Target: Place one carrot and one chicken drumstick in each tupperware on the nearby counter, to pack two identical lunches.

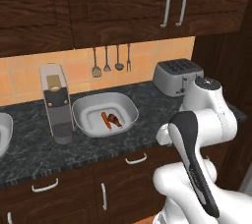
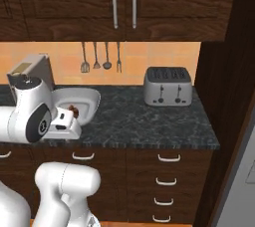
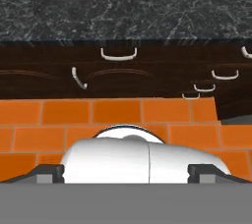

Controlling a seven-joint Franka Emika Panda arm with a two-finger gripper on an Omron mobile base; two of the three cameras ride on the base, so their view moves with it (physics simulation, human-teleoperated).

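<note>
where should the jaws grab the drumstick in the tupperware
Best guess: come straight down from above. The drumstick lies flat on the tupperware floor, beside the carrot. Close across its narrow bone end; the high rim blocks any sideways approach.

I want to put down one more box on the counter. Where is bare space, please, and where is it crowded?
Bare black-grey speckled stone counter lies between the wide light-grey tupperware and the boxy silver toaster, and in front of the toaster to the counter's front edge. It is crowded by the tall grey coffee machine, which stands close beside the tupperware.
</note>
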